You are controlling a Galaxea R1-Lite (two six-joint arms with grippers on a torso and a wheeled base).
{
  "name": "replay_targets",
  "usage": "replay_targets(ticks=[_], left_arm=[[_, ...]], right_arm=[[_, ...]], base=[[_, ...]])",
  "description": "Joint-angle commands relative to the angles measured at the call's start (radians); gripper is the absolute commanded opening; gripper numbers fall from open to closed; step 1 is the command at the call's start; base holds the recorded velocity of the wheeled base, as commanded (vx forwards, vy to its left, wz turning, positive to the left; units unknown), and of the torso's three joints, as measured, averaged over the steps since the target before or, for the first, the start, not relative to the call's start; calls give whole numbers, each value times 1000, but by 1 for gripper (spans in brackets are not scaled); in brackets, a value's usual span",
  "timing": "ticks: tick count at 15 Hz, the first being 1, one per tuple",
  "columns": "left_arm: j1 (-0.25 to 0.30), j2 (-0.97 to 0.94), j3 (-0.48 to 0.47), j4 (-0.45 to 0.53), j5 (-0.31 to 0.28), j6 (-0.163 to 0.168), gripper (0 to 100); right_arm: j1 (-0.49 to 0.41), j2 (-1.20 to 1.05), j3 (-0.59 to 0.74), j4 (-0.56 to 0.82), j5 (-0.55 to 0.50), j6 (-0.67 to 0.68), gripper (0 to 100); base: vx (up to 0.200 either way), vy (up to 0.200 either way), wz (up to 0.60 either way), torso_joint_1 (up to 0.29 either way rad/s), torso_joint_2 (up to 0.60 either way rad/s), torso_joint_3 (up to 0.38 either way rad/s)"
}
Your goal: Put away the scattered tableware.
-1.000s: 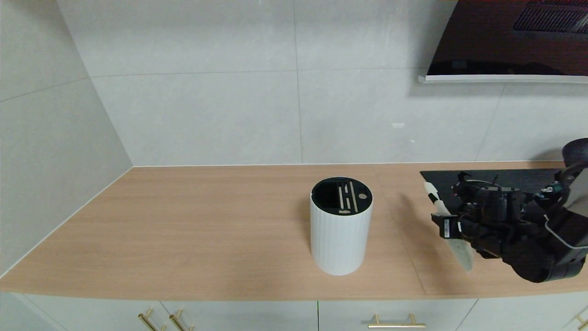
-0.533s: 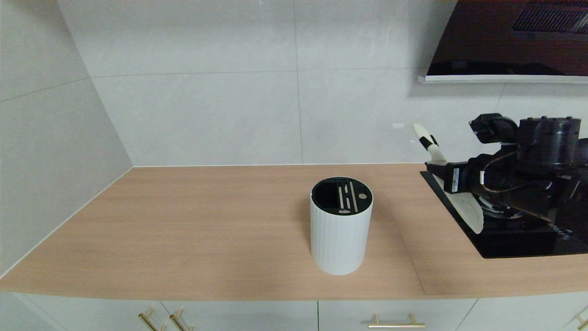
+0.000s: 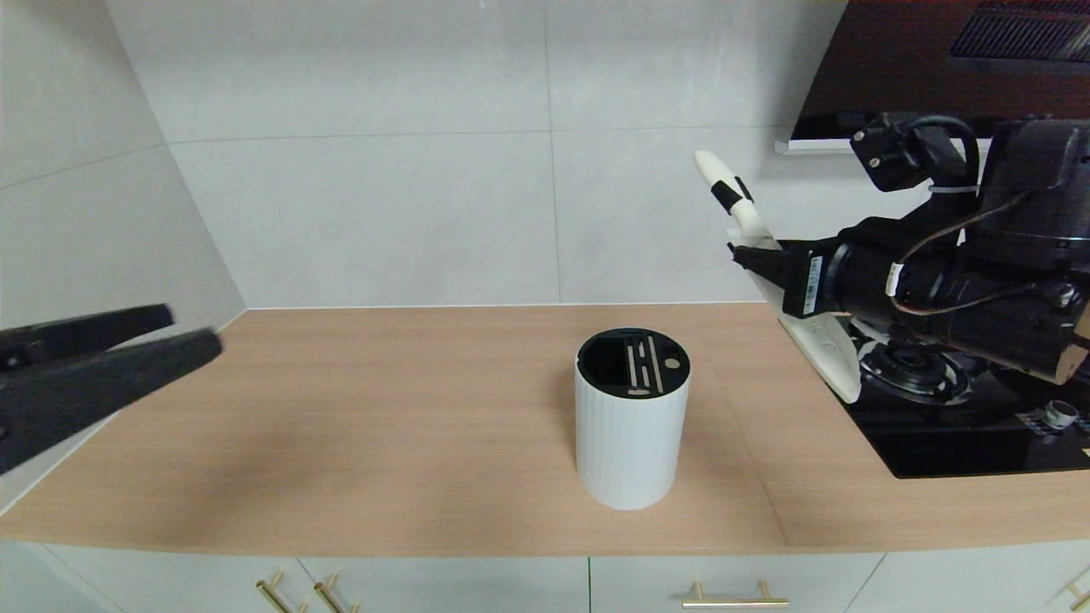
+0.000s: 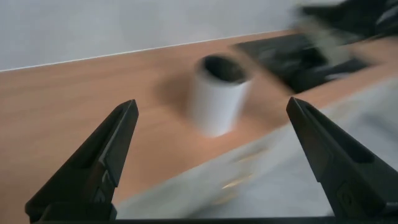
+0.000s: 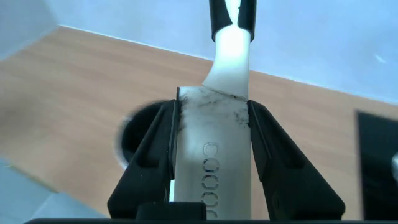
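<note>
A white knife [image 3: 824, 351] with a black band on its handle hangs tilted in the air, blade down. My right gripper [image 3: 762, 260] is shut on it at the top of the blade, above the counter's right part. The right wrist view has the knife [image 5: 214, 155] clamped between the fingers [image 5: 155, 155], with the holder's dark opening [image 5: 138, 134] below. A white ribbed cylinder holder [image 3: 632, 426] with a black slotted top stands mid-counter, left of and below the knife. My left gripper [image 3: 192, 330] is open over the counter's far left, with the holder [image 4: 217, 93] ahead of it.
A black cooktop [image 3: 937, 426] with a burner lies at the right of the wooden counter [image 3: 383, 409], under a dark range hood [image 3: 937, 68]. Tiled walls close the back and left. Cabinet handles [image 3: 734, 600] sit below the front edge.
My right gripper has risen from low over the counter's front right and moved left with the knife. My left gripper has come into the head view at the left.
</note>
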Motion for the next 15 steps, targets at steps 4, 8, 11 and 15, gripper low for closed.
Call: replay_targets(ticks=[4, 8, 11, 15], left_arm=[[-149, 439, -28, -516, -26, -351, 100], [-149, 643, 7, -738, -69, -517, 100], [-183, 729, -16, -755, -76, -543, 100], [-223, 804, -82, -755, -72, -546, 100]], right_arm=[[166, 74, 9, -2, -82, 11, 0], [252, 131, -31, -4, -181, 109, 0], [292, 151, -37, -7, -214, 134, 0], [341, 160, -27, -10, -231, 152, 0]], base=[[0, 0, 0, 0, 0, 0], [0, 0, 0, 0, 0, 0], [0, 0, 0, 0, 0, 0], [0, 0, 0, 0, 0, 0]])
